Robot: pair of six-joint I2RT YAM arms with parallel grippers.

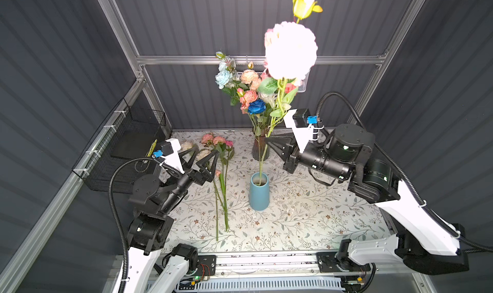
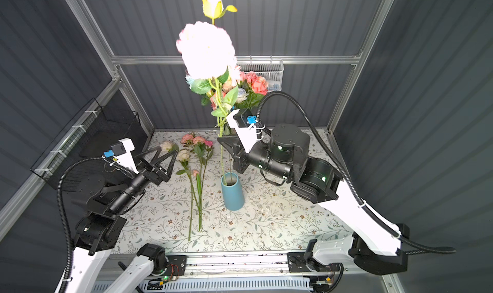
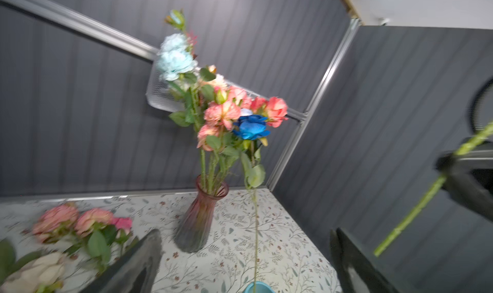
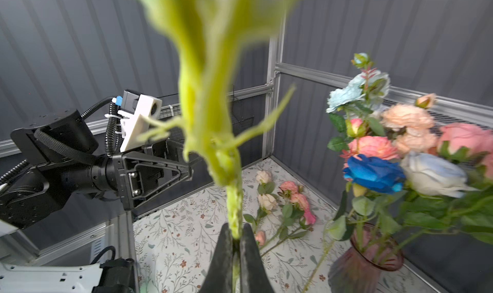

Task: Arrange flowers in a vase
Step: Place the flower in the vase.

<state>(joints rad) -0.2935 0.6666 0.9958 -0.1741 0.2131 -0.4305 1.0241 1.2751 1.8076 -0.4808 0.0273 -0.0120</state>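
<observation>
On the bench [image 1: 306, 219], a blue vase [image 1: 259, 195] stands below the stem foot of a pale peony [image 1: 290, 50], which the right end effector [image 1: 265, 140] pinches by the stem. The left end effector [image 1: 206, 150] gapes empty above loose flowers [image 1: 213, 139] lying flat. Behind stands a pink vase [image 1: 256, 151] of blooms [image 1: 249, 91].

In the right wrist view the peony stem [image 4: 234, 211] blurs, bloom cropped.

Light falls from overhead: the pale peony [image 1: 292, 51] blows out to near white in both top views, the wall panels [image 1: 66, 91] are dim, the counter [image 1: 306, 219] evenly lit. My left wrist view smears with motion blur; in my right wrist view the near stem [image 4: 205, 112] is out of focus, the bouquet [image 4: 386, 134] beyond it sharper.
</observation>
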